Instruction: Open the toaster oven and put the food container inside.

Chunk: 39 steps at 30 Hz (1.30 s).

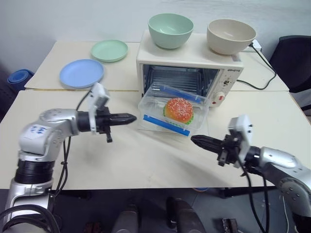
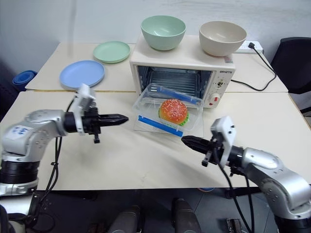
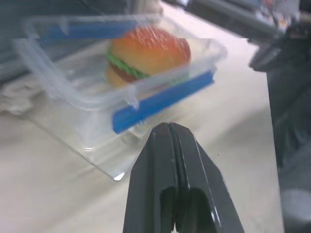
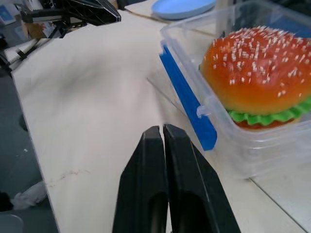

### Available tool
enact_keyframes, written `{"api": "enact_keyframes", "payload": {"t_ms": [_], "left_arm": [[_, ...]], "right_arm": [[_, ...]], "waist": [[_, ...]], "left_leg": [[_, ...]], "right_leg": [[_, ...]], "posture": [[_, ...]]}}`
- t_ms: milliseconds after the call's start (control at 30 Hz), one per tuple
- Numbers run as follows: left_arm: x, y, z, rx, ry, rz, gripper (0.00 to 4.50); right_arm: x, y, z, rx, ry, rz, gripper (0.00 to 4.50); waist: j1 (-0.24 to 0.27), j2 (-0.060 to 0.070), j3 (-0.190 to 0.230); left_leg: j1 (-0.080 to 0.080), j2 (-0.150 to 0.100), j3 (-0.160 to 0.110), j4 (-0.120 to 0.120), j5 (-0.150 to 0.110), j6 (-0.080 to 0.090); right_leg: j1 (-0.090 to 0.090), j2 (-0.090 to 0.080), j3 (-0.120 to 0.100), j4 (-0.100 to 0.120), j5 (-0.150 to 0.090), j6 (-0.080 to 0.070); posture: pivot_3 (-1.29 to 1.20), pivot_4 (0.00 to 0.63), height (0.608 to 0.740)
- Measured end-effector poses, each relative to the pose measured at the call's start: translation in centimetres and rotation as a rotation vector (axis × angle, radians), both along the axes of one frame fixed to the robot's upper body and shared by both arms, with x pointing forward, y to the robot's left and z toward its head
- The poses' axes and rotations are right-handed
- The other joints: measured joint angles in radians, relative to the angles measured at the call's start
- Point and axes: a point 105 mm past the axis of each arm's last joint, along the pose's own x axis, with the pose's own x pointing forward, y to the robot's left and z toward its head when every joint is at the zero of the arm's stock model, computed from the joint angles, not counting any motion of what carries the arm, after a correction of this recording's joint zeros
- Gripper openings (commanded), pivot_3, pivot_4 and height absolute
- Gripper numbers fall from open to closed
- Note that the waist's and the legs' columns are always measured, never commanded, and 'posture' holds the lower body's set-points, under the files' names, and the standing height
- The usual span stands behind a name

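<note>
Resting on the toaster oven (image 1: 190, 60)'s lowered glass door, the food container (image 1: 173, 110) is judged light, rigid and slick; its blue-clipped sides are best gripped. Both end effectors, left (image 1: 130, 117) and right (image 1: 196, 140), are pressed together, empty, beside it.

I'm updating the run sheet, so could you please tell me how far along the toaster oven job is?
Done: the toaster oven is open, its glass door dropped flat. In hand: nothing; the food container sits on that door at the mouth, not yet on the rack, while the left gripper and right gripper are shut and empty, apart from it on either side. Left: push the container fully inside.
</note>
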Motion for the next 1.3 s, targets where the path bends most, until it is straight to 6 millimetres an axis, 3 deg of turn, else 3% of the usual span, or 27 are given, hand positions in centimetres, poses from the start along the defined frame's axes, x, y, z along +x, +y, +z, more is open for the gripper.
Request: {"api": "enact_keyframes", "payload": {"t_ms": [100,367,567,800,1000,1167,1300], "left_arm": [[0.7,-1.8,-1.3,0.029,-0.009,-0.036,0.0],[2.5,-4.7,-2.1,0.014,-0.042,-0.036,0.0],[3.8,-5.4,-2.3,0.001,-0.064,0.032,0.0],[8.9,-5.3,-0.8,-0.054,-0.124,0.26,0.0],[10.7,-5.9,0.1,-0.091,-0.163,0.314,0.0],[10.1,-4.9,0.7,-0.105,-0.165,0.296,0.0],[6.9,-1.1,2.5,-0.098,-0.198,0.239,0.18]], "right_arm": [[1.3,-0.1,-0.8,-0.035,0.0,-0.051,0.08],[5.2,-0.5,-1.2,-0.076,-0.075,-0.219,0.08],[7.3,-0.5,-0.8,-0.074,-0.125,-0.287,0.08],[12.3,0.2,0.0,-0.048,-0.179,-0.409,0.08],[15.6,0.4,0.8,-0.04,-0.221,-0.484,0.08],[15.4,0.7,1.1,-0.015,-0.231,-0.454,0.08],[11.3,0.4,1.5,0.026,-0.215,-0.33,0.03]], "waist": [[-0.001,0.0,0.0],[-0.006,0.0,0.0],[-0.004,0.0,0.0],[-0.006,0.0,0.0],[-0.006,0.0,0.0],[-0.012,0.0,0.0],[-0.025,0.001,0.0]], "left_leg": [[-0.001,0.0,0.0,0.0,0.0,0.0],[0.0,0.002,0.001,0.0,0.0,0.0],[0.0,0.001,0.001,0.0,0.0,0.0],[0.0,0.001,0.003,0.0,0.0,0.001],[-0.002,0.001,0.004,-0.001,0.0,0.001],[-0.004,0.002,0.005,-0.002,0.0,0.002],[-0.007,0.003,0.003,-0.004,-0.002,0.001]], "right_leg": [[0.0,0.001,0.0,0.0,0.0,0.0],[-0.001,0.002,-0.001,0.002,0.001,0.001],[-0.001,0.002,-0.001,0.002,0.001,0.001],[-0.003,0.003,-0.003,0.003,0.003,0.002],[-0.004,-0.001,-0.003,0.003,0.003,0.003],[-0.006,-0.001,-0.002,0.002,0.003,0.004],[-0.008,-0.001,0.001,0.001,0.003,0.003]], "posture": [[0.0,0.15,0.74],[0.0,0.15,0.74],[0.0,0.15,0.74],[0.0,0.15,0.74],[0.0,0.15,0.74],[0.0,0.15,0.74],[0.0,0.15,0.74]]}}
